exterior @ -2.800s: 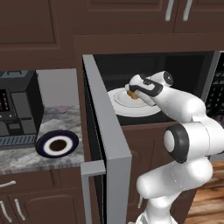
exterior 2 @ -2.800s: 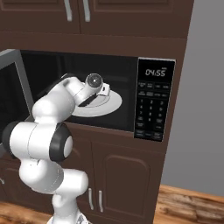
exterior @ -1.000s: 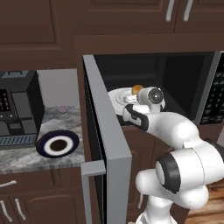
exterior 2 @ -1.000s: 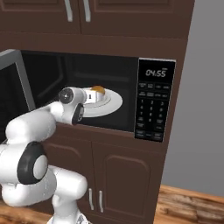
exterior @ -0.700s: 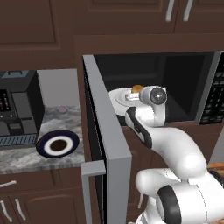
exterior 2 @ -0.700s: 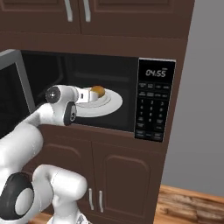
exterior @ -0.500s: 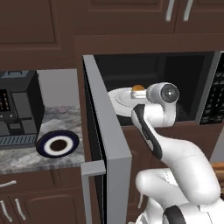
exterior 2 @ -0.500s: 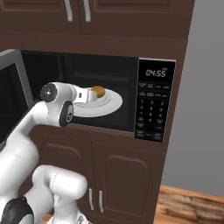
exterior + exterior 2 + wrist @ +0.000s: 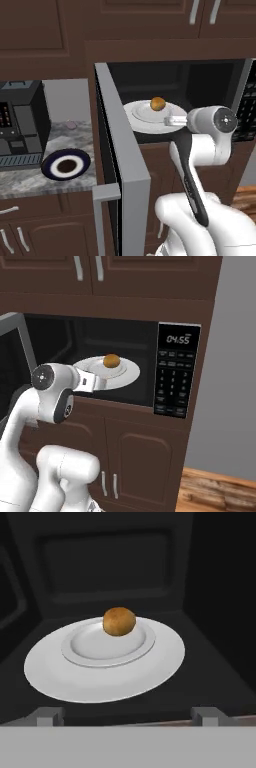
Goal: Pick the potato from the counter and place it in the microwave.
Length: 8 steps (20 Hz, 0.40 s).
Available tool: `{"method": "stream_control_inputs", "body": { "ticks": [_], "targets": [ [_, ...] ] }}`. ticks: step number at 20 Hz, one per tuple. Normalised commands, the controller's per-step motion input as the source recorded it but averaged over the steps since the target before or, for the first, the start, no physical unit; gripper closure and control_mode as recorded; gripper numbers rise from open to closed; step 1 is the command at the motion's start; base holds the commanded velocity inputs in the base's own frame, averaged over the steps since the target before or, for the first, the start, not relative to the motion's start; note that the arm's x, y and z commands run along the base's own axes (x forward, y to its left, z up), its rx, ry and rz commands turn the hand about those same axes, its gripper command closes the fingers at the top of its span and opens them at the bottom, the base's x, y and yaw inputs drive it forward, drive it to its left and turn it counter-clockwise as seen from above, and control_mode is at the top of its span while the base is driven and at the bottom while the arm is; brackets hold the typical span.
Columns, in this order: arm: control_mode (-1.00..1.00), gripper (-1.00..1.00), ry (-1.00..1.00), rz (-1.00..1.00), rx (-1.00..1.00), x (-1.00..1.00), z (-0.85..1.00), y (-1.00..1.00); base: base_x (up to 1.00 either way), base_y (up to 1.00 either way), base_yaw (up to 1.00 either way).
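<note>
The tool [image 9: 127, 716] is being held spread and empty, just outside the microwave [image 9: 150, 341]. The potato [image 9: 119, 621] is resting on the white plate [image 9: 100, 677] inside.

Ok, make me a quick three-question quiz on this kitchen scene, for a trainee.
1. True or false: the potato lies on the white plate inside the microwave.
2. What is the claw holding? A) the potato B) the plate C) nothing
3. Fill in: on the counter, to the right of the coffee machine, sits a dark-rimmed ____.

Key: 1 true; 2 C, its fingertips stand apart, short of the plate; 3 plate.
</note>
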Motion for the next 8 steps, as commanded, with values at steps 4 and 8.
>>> {"method": "stream_control_inputs", "body": {
  "ticks": [4,8],
  "targets": [
    [-1.0,-1.0,0.17,0.0,0.0,-1.0,0.0,0.0,0.0,0.0,0.0],
    [-1.0,-1.0,0.12,0.0,0.0,-1.0,-0.01,0.0,0.0,0.0,0.0]
  ]
}}
